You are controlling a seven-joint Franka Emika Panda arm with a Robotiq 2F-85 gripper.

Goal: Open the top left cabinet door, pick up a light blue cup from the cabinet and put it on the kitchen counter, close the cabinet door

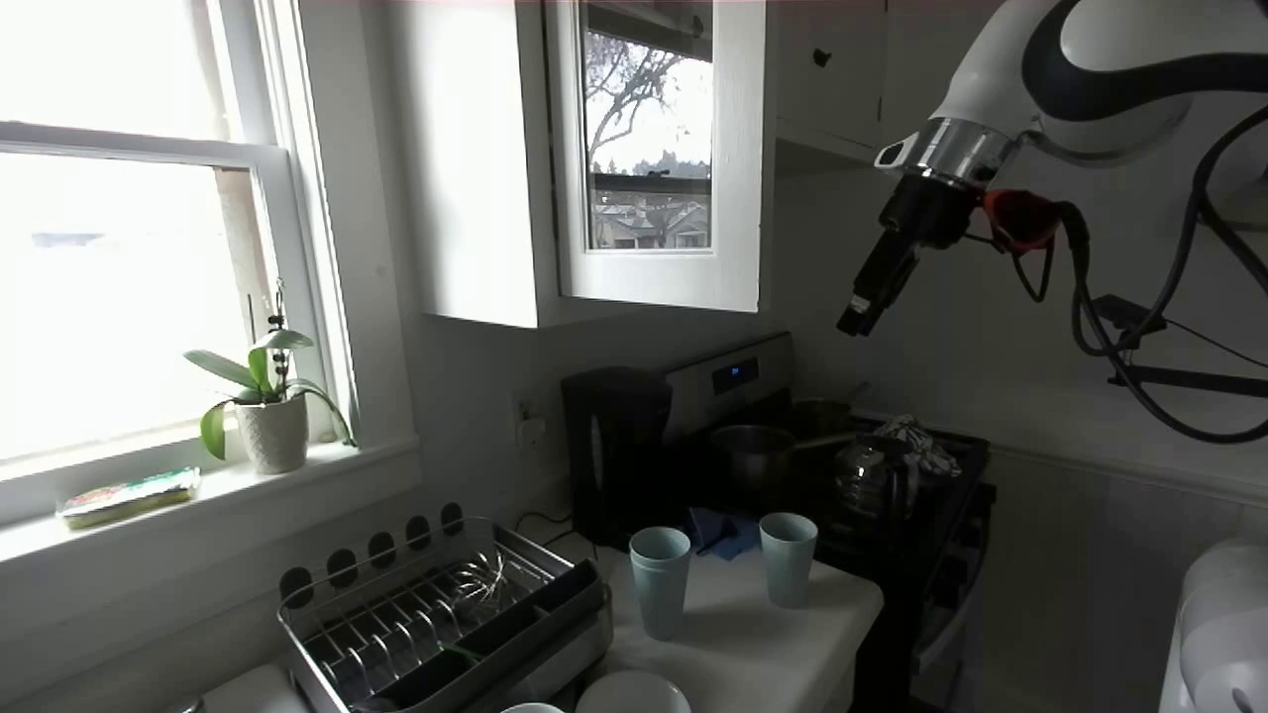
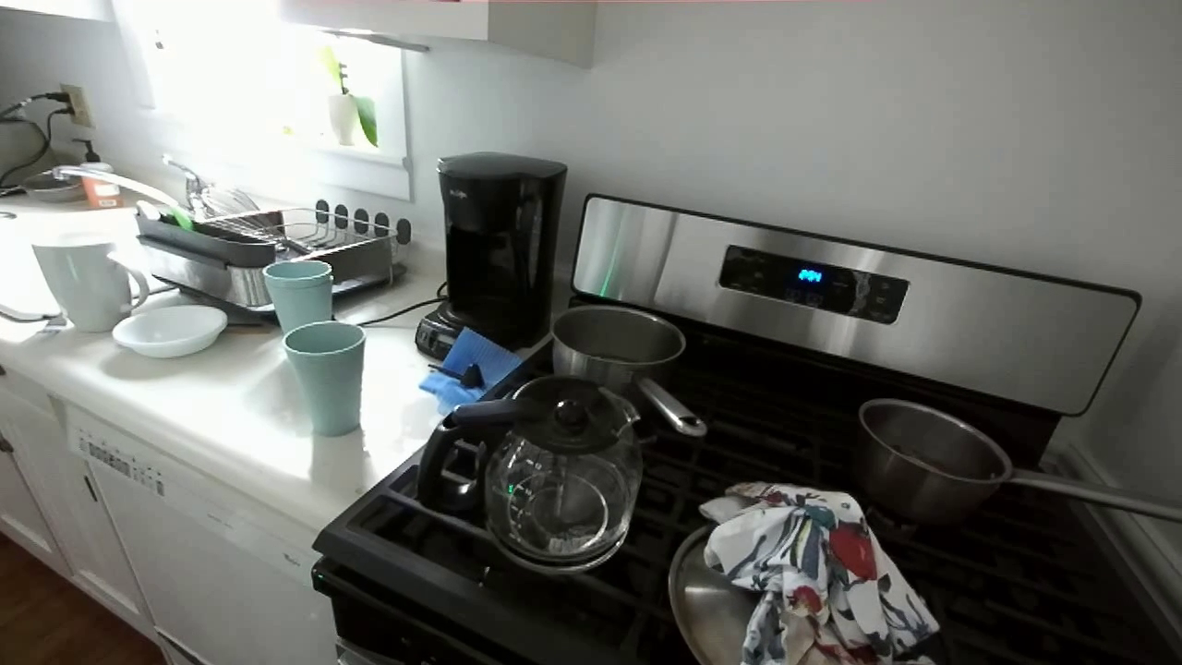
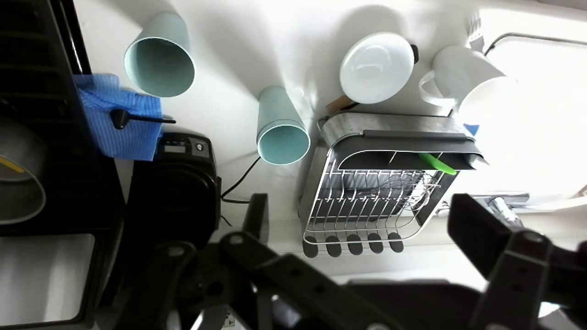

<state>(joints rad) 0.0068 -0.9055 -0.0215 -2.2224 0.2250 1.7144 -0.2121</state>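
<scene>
White table holds 3 lt-blue cups, upright, prob. for stability; unclear which is task's. Cabinet door ajar, prob. for access; closing likely next. Gripper spread wide, nothing held.

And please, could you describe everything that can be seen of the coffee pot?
The coffee pot is a rounded, clear vessel, apparently glass, with a black lid bearing a knob, and pale printed marks. At its left in an exterior view is a curved black handle. The lid is on. The pot stands upright on the black stove, near the counter. Whether it touches the saucepan behind it, I cannot tell.
</scene>
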